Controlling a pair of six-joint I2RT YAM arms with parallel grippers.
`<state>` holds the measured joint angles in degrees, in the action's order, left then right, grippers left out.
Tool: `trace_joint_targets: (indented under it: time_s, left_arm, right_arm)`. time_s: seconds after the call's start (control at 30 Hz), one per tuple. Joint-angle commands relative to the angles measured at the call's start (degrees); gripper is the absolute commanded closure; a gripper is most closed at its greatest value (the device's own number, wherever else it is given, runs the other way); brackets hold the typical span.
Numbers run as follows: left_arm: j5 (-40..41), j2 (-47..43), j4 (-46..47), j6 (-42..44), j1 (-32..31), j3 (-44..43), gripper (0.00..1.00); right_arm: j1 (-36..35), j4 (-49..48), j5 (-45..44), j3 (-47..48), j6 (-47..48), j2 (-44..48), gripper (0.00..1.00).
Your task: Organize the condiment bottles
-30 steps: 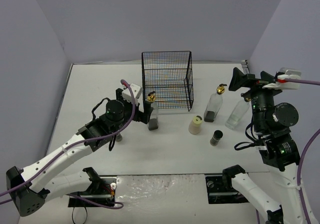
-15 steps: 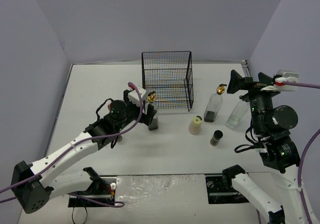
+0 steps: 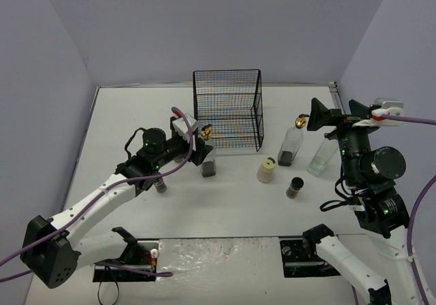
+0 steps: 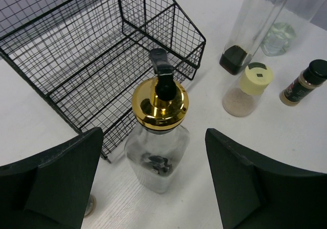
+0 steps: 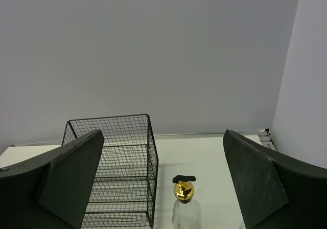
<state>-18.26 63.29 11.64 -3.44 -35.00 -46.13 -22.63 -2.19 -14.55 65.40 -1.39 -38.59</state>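
Observation:
A clear glass bottle with a gold spout (image 3: 208,161) stands just in front of the black wire rack (image 3: 228,111). My left gripper (image 3: 196,154) is open right beside it. In the left wrist view the bottle (image 4: 159,142) stands between my left gripper's (image 4: 155,155) spread fingers (image 4: 51,183), not touched. A second gold-spout bottle (image 3: 291,145) with dark liquid, a clear bottle (image 3: 322,156), a cream-yellow capped jar (image 3: 266,170) and a small dark jar (image 3: 295,187) stand to the right. My right gripper (image 3: 337,114) is open and empty, raised above them.
A small jar (image 3: 160,184) stands under the left arm, partly hidden. The right wrist view looks across the rack (image 5: 110,173) and the second bottle's gold spout (image 5: 184,190) to the back wall. Walls close the table on three sides.
My left gripper has moved right and forward, closing in on the gold-spout bottle by the rack. The right gripper has drifted slightly left. No bottle has moved.

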Motion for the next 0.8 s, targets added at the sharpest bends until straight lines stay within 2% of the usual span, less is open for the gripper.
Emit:
trace_joint_targets:
  time_s: [0.0, 0.33, 0.6, 0.77]
  left_arm:
    - [-5.64, 0.46, 5.67, 2.06, 0.29, -1.45, 0.23]
    - [-4.48, 1.85, 7.06, -0.66, 0.20, -0.98, 0.23]
    - [-0.08, 1.77, 8.67, -3.45, 0.11, 0.17, 0.22]
    - [-1.20, 2.54, 10.10, -2.87, 0.09, 0.14, 0.22]
  right_arm:
    - [-0.78, -4.93, -1.01, 0.07, 0.87, -0.26, 0.00]
    - [-1.25, -4.84, -1.27, -0.19, 0.87, -0.47, 0.00]
    - [-1.52, -4.78, -1.71, -0.47, 0.87, -0.37, 0.00]
    - [-1.83, -4.82, -1.71, -0.45, 1.25, -0.61, 0.00]
